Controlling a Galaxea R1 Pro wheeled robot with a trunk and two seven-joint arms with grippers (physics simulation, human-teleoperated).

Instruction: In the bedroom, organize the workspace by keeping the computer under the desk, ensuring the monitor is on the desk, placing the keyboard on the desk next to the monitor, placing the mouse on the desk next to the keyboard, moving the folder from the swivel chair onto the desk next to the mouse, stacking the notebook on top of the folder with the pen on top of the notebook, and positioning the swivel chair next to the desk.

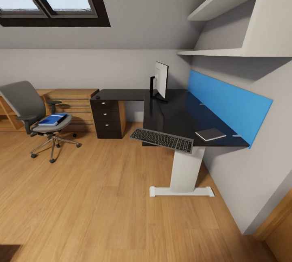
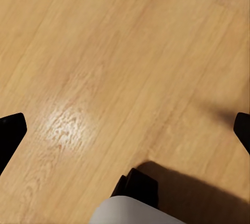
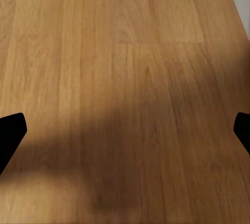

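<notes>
keyboard (image 1: 162, 140) overhanging desk (image 1: 178, 118) edge, notebook (image 1: 210, 134) on desk, blue folder (image 1: 52, 119) on swivel chair (image 1: 34, 118)

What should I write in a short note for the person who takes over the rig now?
Left gripper and right gripper: both open, empty, over the floor.
Monitor stands on the desk.
Keyboard lies at the desk's front edge and overhangs it.
Notebook lies on the desk, near the blue panel.
Folder is still on the swivel chair, which stands away from the desk.
Left: settle keyboard, move folder, stack notebook, bring chair close. Mouse, pen, computer: I cannot make them out.
</notes>
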